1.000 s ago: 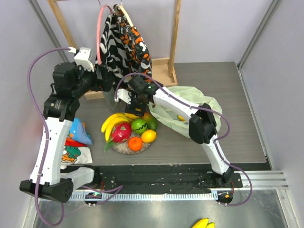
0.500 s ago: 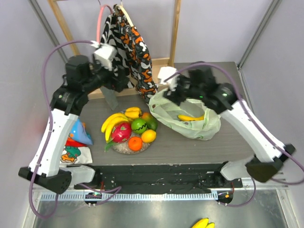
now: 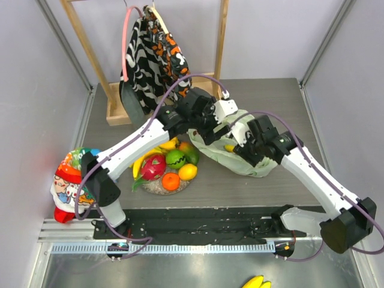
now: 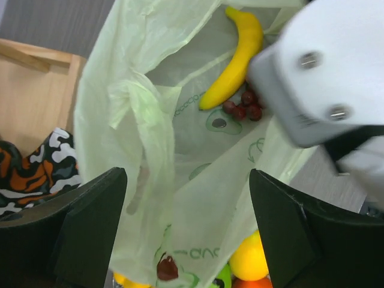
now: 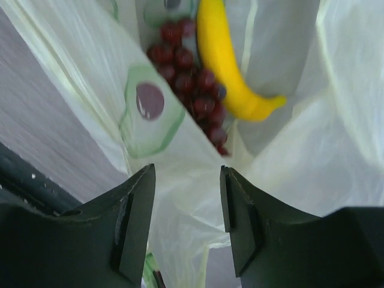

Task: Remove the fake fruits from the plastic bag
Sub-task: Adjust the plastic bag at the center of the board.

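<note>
While stretched in from the left, past a soft toy [image 3: 69, 180] and a plate [image 3: 155, 187] piled with fruits [image 3: 168, 162] already out, hangs over the left lip of the bag [image 3: 252, 169]: left gripper [image 4: 187, 177], fingers spread wide, a fold of pale-green film standing between them. Deeper in, on the bag's floor, a yellow banana [image 5: 231, 66] touching a bunch of dark red grapes [image 5: 192, 78]. Further right, the right gripper [image 5: 187, 174], fingers a narrow gap apart, straddling a ridge of film. Bag slumped on the dark table [image 3: 300, 108], just right of the plate.
</note>
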